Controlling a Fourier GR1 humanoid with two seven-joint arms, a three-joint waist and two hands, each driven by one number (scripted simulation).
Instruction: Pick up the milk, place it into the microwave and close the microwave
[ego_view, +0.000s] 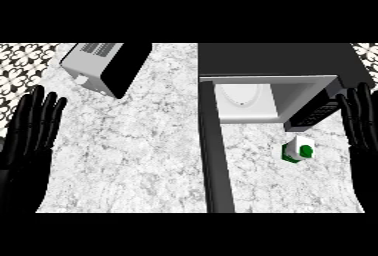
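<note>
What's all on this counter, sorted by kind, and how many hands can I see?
Microwaves: 1, the microwave with its door swung open.
Toasters: 1, the toaster at the back left.
Milk cartons: 1, the milk in front of the microwave.
Hands: 2, the left hand and the right hand, both open at the edges.
Total: 5.

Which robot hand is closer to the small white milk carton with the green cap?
Right. The right robot hand rests just right of the milk carton; the left robot hand is across the counter.
</note>
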